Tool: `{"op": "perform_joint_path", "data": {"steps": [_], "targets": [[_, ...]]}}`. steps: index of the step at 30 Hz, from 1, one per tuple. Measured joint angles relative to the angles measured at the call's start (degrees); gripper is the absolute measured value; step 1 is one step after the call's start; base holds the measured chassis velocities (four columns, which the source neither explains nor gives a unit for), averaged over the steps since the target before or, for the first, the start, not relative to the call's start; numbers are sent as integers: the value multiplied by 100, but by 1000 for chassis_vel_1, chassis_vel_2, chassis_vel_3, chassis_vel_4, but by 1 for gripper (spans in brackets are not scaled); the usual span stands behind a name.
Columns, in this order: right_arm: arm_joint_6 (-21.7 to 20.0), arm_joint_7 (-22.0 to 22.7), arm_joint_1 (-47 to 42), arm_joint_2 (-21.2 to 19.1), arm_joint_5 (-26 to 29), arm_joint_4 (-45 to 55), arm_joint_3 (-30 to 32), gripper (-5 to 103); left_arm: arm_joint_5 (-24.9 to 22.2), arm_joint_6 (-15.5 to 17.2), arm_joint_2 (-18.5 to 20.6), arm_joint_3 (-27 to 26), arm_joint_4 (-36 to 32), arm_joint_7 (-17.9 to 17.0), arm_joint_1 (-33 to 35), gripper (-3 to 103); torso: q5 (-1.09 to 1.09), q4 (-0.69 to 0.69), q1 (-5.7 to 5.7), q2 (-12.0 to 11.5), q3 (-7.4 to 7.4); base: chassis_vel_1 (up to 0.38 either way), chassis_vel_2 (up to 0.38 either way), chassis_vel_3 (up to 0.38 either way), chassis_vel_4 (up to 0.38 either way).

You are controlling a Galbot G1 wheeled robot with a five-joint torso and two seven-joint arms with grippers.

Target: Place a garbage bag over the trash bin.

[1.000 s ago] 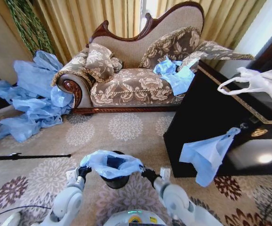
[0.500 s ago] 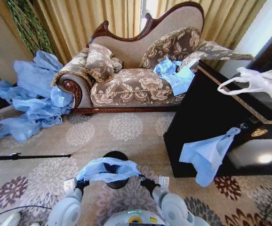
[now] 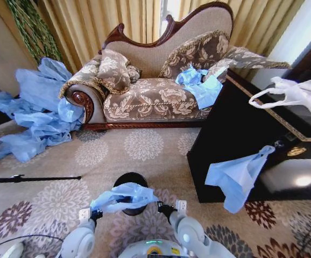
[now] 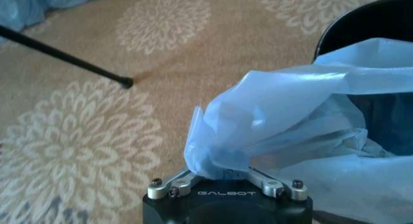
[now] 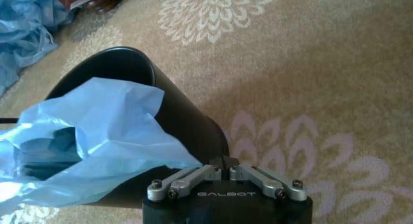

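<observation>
The small black trash bin [image 3: 129, 179] stands on the carpet just before me. The light-blue garbage bag [image 3: 124, 196] hangs stretched over the bin's near side, and the far rim is bare. My left gripper [image 3: 95, 214] is shut on the bag's left edge and my right gripper [image 3: 160, 207] on its right edge. In the left wrist view the gripper [image 4: 223, 174] pinches bunched film of the bag [image 4: 284, 117] beside the bin [image 4: 371, 21]. In the right wrist view the gripper [image 5: 223, 171] holds a corner of the bag [image 5: 96, 137] against the bin's wall [image 5: 184, 117].
A patterned sofa [image 3: 155, 97] stands at the back with blue bags on it. A big heap of blue bags [image 3: 32, 113] lies at the left. A black cabinet [image 3: 241, 134] at the right carries a hanging blue bag [image 3: 236, 177] and a white bag [image 3: 301, 94]. A black rod [image 3: 32, 178] lies on the carpet.
Both grippers have drawn back toward me and lower, taking the bag with them. The bag has slid off the bin's far rim and its mouth has narrowed.
</observation>
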Motion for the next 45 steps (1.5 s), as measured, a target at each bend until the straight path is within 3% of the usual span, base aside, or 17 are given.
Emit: {"op": "perform_joint_path", "data": {"steps": [2, 9, 14, 15, 18, 20, 22, 23, 29, 31, 32, 38, 45], "targets": [[0, -3, 44, 63, -34, -127, -14, 0, 228, -137, -26, 62, 105, 138, -55, 0, 2, 0, 0, 0, 0, 0, 0, 0, 0], [-13, 80, -60, 17, -140, -30, -7, -3, 380, -203, -28, 69, -210, 227, 185, 0, 2, 2, 0, 0, 0, 0, 0, 0, 0], [-117, 298, -441, -182, -110, 457, 236, 17, 378, -233, 10, -47, -332, 220, 257, 0, 2, 0, 0, 0, 0, 0, 0, 0, 0], [-117, 298, -441, -182, -110, 457, 236, 17, 378, -233, 10, -47, -332, 220, 257, 0, 2, 0, 0, 0, 0, 0, 0, 0, 0], [-140, 569, -759, -237, 580, 960, 385, 33, 365, -258, 7, -27, -304, 206, 184, 0, 1, -1, 0, 0, 0, 0, 0, 0, 0], [-140, 702, -796, -212, 778, 1052, 393, 33, 363, -264, 6, -21, -295, 205, 172, 0, 0, -1, 0, 0, 0, 0, 0, 0, 0], [-85, 1179, -913, -59, 1735, 1400, 414, 44, 362, -301, 12, -9, -244, 205, 137, 0, 1, 0, 0, 0, 0, 0, 0, 0, 0], [-85, 1179, -913, -59, 1735, 1400, 414, 44, 362, -301, 12, -9, -244, 205, 137, 0, 1, 0, 0, 0, 0, 0, 0, 0, 0], [481, 1538, -608, 334, 3214, 1612, 515, 71, 365, -398, 32, -55, -164, 207, 124, 0, 1, 1, 0, 0, 0, 0, 0, 0, 0], [563, 1565, -527, 392, 3269, 1559, 524, 71, 365, -413, 34, -60, -156, 207, 124, 0, 1, 1, 0, 0, 0, 0, 0, 0, 0], [700, 1578, -392, 477, 3294, 1455, 520, 82, 365, -444, 34, -65, -146, 208, 126, 0, 1, 1, 0, 0, 0, 0, 0, 0, 0], [811, 1546, -101, 632, 2995, 1038, 450, 99, 365, -507, 29, -69, -130, 211, 118, 0, 1, 0, 0, 0, 0, 0, 0, 0, 0], [764, 1409, -126, 709, 2650, 821, 317, 100, 349, -551, 32, -57, -74, 215, 50, 0, 1, 0, 0, -1, 0, 0, 0, 0, 0]]}}
